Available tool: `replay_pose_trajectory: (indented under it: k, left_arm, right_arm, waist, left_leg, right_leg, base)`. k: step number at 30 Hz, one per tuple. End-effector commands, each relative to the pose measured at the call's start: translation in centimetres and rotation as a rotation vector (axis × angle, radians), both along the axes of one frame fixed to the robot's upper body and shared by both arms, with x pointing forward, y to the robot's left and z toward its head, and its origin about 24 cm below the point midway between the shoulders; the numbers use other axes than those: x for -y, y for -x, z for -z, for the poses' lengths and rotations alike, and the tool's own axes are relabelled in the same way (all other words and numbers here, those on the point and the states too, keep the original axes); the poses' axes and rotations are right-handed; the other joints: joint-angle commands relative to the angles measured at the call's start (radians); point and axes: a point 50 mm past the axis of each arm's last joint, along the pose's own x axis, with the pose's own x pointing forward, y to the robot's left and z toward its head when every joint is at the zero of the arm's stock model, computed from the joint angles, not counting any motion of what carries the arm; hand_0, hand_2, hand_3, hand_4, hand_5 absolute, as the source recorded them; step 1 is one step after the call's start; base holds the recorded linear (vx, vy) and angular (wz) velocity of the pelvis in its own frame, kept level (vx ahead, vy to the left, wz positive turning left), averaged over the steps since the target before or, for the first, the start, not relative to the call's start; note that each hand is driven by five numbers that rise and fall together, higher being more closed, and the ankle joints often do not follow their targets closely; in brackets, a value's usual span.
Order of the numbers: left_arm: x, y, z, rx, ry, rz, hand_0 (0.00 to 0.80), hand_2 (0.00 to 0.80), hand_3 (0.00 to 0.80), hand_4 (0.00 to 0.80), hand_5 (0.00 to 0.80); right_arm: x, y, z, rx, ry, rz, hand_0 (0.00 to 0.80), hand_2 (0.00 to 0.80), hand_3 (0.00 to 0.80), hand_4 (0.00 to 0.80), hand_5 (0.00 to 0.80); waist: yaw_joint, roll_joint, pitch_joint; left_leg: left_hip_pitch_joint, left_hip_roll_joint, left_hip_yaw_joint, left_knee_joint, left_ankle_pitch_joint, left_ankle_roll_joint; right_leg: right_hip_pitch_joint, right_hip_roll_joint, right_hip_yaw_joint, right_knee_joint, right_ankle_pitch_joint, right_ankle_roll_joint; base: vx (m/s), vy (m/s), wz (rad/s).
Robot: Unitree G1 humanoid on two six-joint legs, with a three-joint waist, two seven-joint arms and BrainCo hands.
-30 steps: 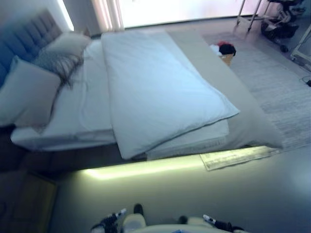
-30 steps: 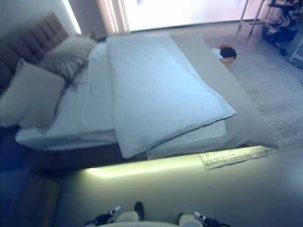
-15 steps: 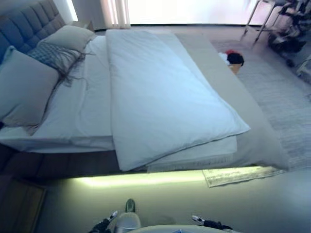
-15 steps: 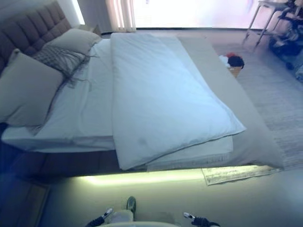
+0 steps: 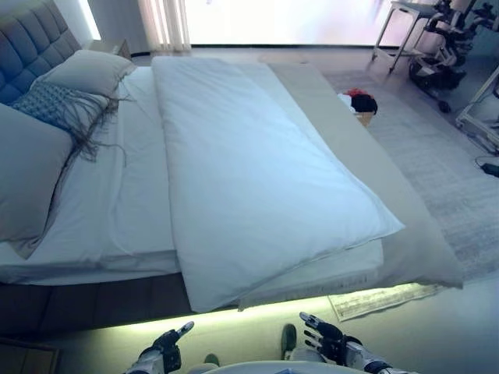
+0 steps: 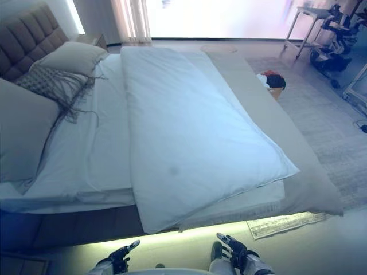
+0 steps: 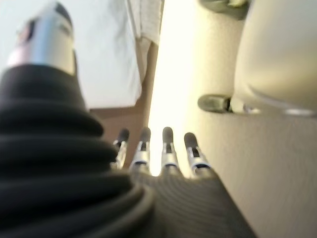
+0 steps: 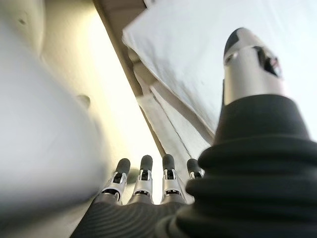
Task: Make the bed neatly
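The bed (image 5: 93, 226) stood across the view ahead of the robot, its tufted headboard (image 5: 31, 43) at the far left. A white duvet (image 5: 249, 179) lay folded lengthwise over the middle of the mattress, its near corner hanging just past the mattress edge, while the white sheet (image 5: 132, 202) to its left was bare and lightly creased. On the duvet's right a grey bedspread (image 5: 366, 171) ran down the side of the bed, its corner drooping toward the floor. Three pillows sat by the headboard: a large plain pillow (image 5: 27, 183) nearest, a fringed patterned pillow (image 5: 58, 105) behind it, and a pale pillow (image 5: 90, 70) farthest back. A lit strip (image 5: 234, 315) glowed along the base of the bed. Beyond the bed's right side a basket (image 5: 359, 105) holding red and dark items stood on a pale rug (image 5: 444, 164). The left robot hand (image 5: 166, 347) and the right robot hand (image 5: 323, 339) hung low at the bottom edge of the view, short of the bed and touching nothing; each wrist view showed the fingers (image 7: 166, 146) straight and apart, with the thumb held away, empty.
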Motion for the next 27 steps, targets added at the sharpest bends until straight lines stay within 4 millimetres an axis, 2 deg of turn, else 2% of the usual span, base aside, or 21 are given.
replay_pose_trajectory:
  k: [1, 3, 6, 7, 9, 10, 13, 16, 19, 22, 27]
  left_arm:
    - [0.8, -0.7, 0.0, 0.028, 0.012, 0.001, 0.000, 0.000, 0.000, 0.000, 0.000]
    - [1.2, -0.1, 0.2, 0.016, 0.021, -0.038, 0.000, 0.000, 0.000, 0.000, 0.000]
    - [1.7, 0.9, 0.5, -0.012, 0.030, -0.001, 0.000, 0.000, 0.000, 0.000, 0.000]
    - [1.9, 1.1, 0.6, -0.014, 0.031, 0.028, 0.000, 0.000, 0.000, 0.000, 0.000]
    - [2.2, 1.0, 0.6, -0.008, 0.037, 0.060, 0.000, 0.000, 0.000, 0.000, 0.000]
    - [2.4, 1.0, 0.6, -0.006, 0.039, 0.060, 0.000, 0.000, 0.000, 0.000, 0.000]
    - [2.2, 0.7, 0.5, -0.018, 0.028, 0.114, 0.000, 0.000, 0.000, 0.000, 0.000]
    - [1.5, 0.5, 0.4, -0.016, 0.007, 0.110, 0.000, 0.000, 0.000, 0.000, 0.000]
    - [0.8, 0.1, 0.1, -0.002, -0.007, 0.122, 0.000, 0.000, 0.000, 0.000, 0.000]
    - [0.5, -1.2, -0.3, 0.049, -0.002, 0.155, 0.000, 0.000, 0.000, 0.000, 0.000]
    - [0.7, -6.3, -1.9, 0.210, 0.014, 0.145, 0.000, 0.000, 0.000, 0.000, 0.000]
  right_arm:
    - [0.5, 1.1, 0.3, -0.051, 0.026, 0.015, 0.000, 0.000, 0.000, 0.000, 0.000]
    - [0.5, 1.1, 0.3, -0.038, 0.029, 0.020, 0.000, 0.000, 0.000, 0.000, 0.000]
    - [0.3, 0.6, 0.1, 0.007, -0.001, 0.070, 0.000, 0.000, 0.000, 0.000, 0.000]
    - [0.4, 0.3, 0.0, 0.026, -0.010, 0.096, 0.000, 0.000, 0.000, 0.000, 0.000]
    - [0.9, -0.3, -0.3, 0.066, -0.024, 0.156, 0.000, 0.000, 0.000, 0.000, 0.000]
    - [1.2, -0.6, -0.4, 0.088, -0.027, 0.181, 0.000, 0.000, 0.000, 0.000, 0.000]
    - [2.3, -2.1, -1.0, 0.142, -0.002, 0.276, 0.000, 0.000, 0.000, 0.000, 0.000]
    - [2.9, -3.2, -1.6, 0.187, -0.023, 0.353, 0.000, 0.000, 0.000, 0.000, 0.000]
    - [2.8, -4.4, -2.0, 0.226, -0.070, 0.395, 0.000, 0.000, 0.000, 0.000, 0.000]
    - [2.7, -6.8, -3.2, 0.339, -0.170, 0.490, 0.000, 0.000, 0.000, 0.000, 0.000]
    - [2.4, -12.5, -6.4, 0.532, -0.309, 0.618, 0.000, 0.000, 0.000, 0.000, 0.000]
  waist:
    - [0.010, 0.027, 0.028]
    - [0.011, 0.022, 0.019]
    - [0.013, 0.014, 0.010]
    - [0.013, 0.014, 0.010]
    - [0.029, 0.016, 0.024]
    - [0.029, 0.021, 0.032]
    - [0.030, 0.040, 0.049]
    - [0.024, 0.051, 0.053]
    - [0.025, 0.052, 0.063]
    - [0.032, 0.047, 0.099]
    - [0.019, 0.055, 0.198]
  left_leg:
    - [-0.018, -0.061, 0.050, 0.128, -0.104, 0.034]
    - [-0.009, -0.049, 0.049, 0.151, -0.112, 0.027]
    - [-0.002, -0.041, 0.047, 0.182, -0.127, 0.013]
    - [-0.016, -0.042, 0.042, 0.221, -0.115, 0.003]
    - [-0.080, -0.038, -0.014, 0.266, -0.062, -0.021]
    - [-0.086, -0.018, -0.009, 0.233, -0.057, -0.027]
    - [-0.075, -0.004, -0.003, 0.154, -0.062, -0.025]
    - [-0.041, 0.000, 0.017, 0.110, -0.070, -0.024]
    - [-0.042, 0.000, 0.039, 0.126, -0.087, -0.022]
    - [-0.107, -0.001, 0.055, 0.206, -0.107, -0.018]
    - [-0.283, 0.005, 0.048, 0.354, -0.130, -0.013]
  right_leg:
    - [0.033, 0.016, -0.023, 0.000, 0.096, -0.010]
    - [0.067, 0.020, -0.026, 0.002, 0.076, -0.020]
    - [0.104, 0.030, -0.033, -0.008, 0.051, -0.039]
    - [0.114, 0.037, -0.031, -0.011, 0.041, -0.048]
    - [0.143, 0.050, -0.010, -0.027, 0.029, -0.056]
    - [0.150, 0.049, -0.005, -0.032, 0.025, -0.054]
    - [0.127, 0.021, -0.026, -0.031, 0.035, -0.035]
    - [0.096, 0.002, -0.036, -0.035, 0.059, -0.014]
    - [0.066, -0.020, -0.043, -0.021, 0.069, 0.000]
    - [0.020, -0.044, -0.048, 0.029, 0.060, 0.007]
    - [-0.117, -0.069, -0.006, 0.139, 0.036, -0.003]
  base:
    - [0.260, -0.127, 0.67]
    - [0.270, -0.145, 0.53]
    - [0.220, -0.099, 0.12]
    - [0.185, -0.042, -0.09]
    - [0.107, 0.022, -0.10]
    - [0.033, 0.116, -0.18]
    - [0.016, 0.128, -0.22]
    - [0.060, 0.098, -0.04]
    - [0.031, 0.034, -0.01]
    - [-0.072, -0.007, 0.05]
    - [-0.240, -0.020, 0.15]
